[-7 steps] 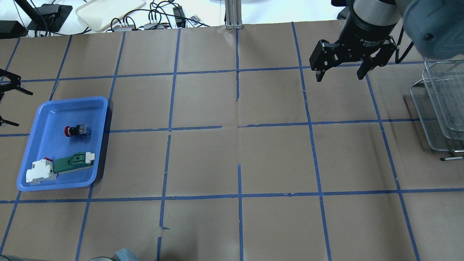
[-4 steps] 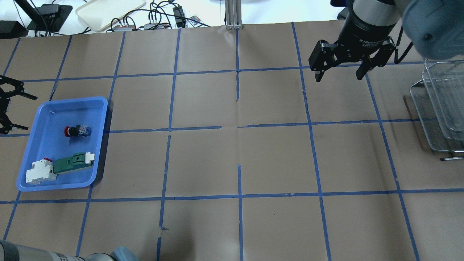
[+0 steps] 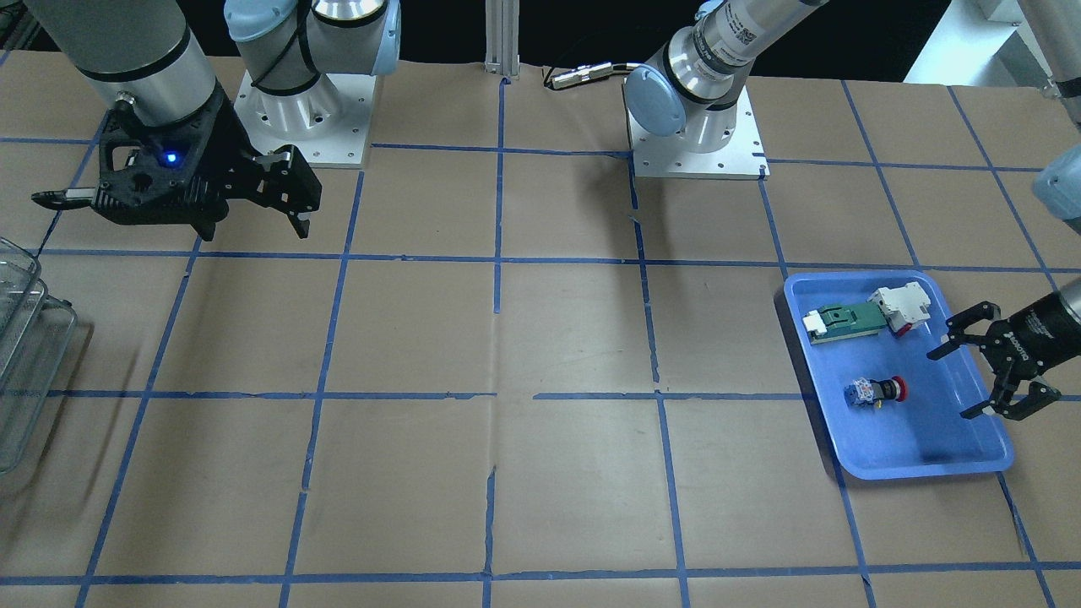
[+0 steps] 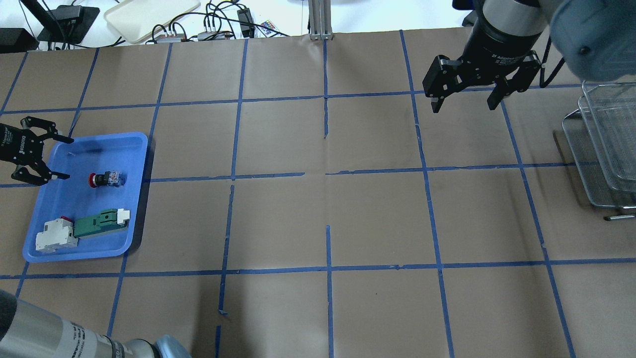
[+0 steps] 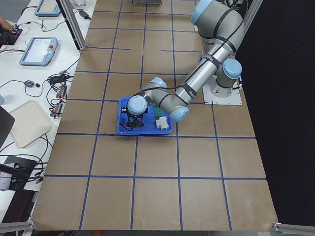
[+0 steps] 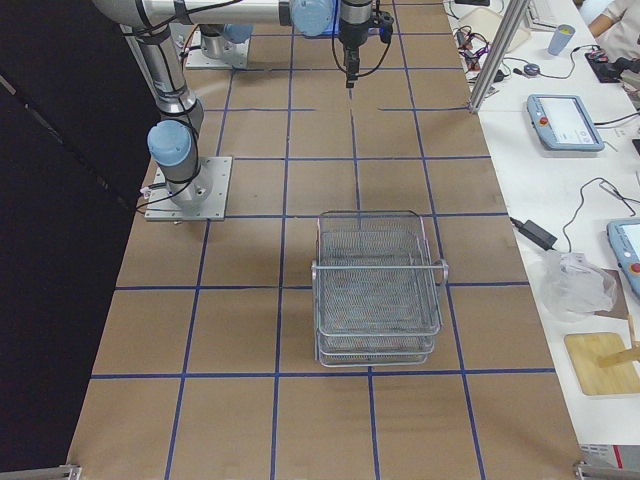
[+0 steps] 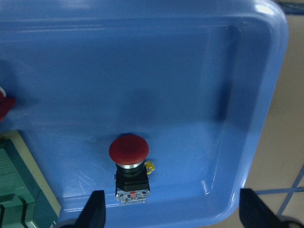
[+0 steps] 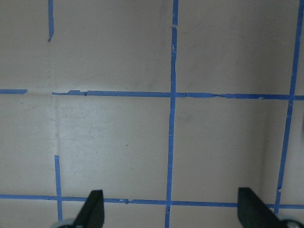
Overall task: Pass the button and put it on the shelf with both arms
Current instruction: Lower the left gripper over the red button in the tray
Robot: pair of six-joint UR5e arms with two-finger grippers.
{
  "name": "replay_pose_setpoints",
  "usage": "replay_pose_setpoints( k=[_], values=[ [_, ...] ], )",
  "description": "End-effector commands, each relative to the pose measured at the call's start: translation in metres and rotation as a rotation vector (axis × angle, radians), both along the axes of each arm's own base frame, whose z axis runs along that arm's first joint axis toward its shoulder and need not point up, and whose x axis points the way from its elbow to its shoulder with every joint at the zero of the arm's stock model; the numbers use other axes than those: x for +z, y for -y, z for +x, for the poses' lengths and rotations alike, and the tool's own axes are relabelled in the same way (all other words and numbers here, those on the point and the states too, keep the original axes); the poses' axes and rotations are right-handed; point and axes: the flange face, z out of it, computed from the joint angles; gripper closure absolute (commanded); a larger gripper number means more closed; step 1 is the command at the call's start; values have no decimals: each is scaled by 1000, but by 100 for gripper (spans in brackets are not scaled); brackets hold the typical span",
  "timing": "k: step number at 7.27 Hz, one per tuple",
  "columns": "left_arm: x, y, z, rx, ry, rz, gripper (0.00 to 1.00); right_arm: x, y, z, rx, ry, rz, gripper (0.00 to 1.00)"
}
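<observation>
The button [image 4: 105,179], with red head, black barrel and blue-clear block, lies on its side in the blue tray [image 4: 74,204]. It also shows in the front view [image 3: 878,392] and the left wrist view [image 7: 129,166]. My left gripper [image 4: 65,158] is open and empty over the tray's left part, a short way left of the button's red head. My right gripper [image 4: 464,107] is open and empty, high over the far right of the table. The wire-mesh shelf [image 4: 603,144] stands at the right edge, right of that gripper.
A green-and-white flat component [image 4: 102,223] and a white block [image 4: 55,234] lie in the tray's near end, close to the button. Cables and a cream tray [image 4: 149,17] lie beyond the far edge. Blue tape lines grid the brown table.
My left gripper has moved right, from outside the tray's left rim to over the tray, closer to the button. The right gripper has hardly moved.
</observation>
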Motion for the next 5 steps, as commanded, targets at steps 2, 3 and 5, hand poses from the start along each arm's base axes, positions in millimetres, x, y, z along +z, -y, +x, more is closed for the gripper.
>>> replay_pose_setpoints(
  k=[2, 3, 5],
  values=[
    [-29, -2, -3, -1, -43, 35, 0, -1, 0, 0, 5, 0, 1, 0],
    [-35, -2, -3, -9, -48, 37, 0, 1, -1, 0, 5, 0, -2, 0],
    [-47, -3, -3, -12, -65, 55, 0, 0, 0, 0, 6, -1, 0, 0]
  ],
)
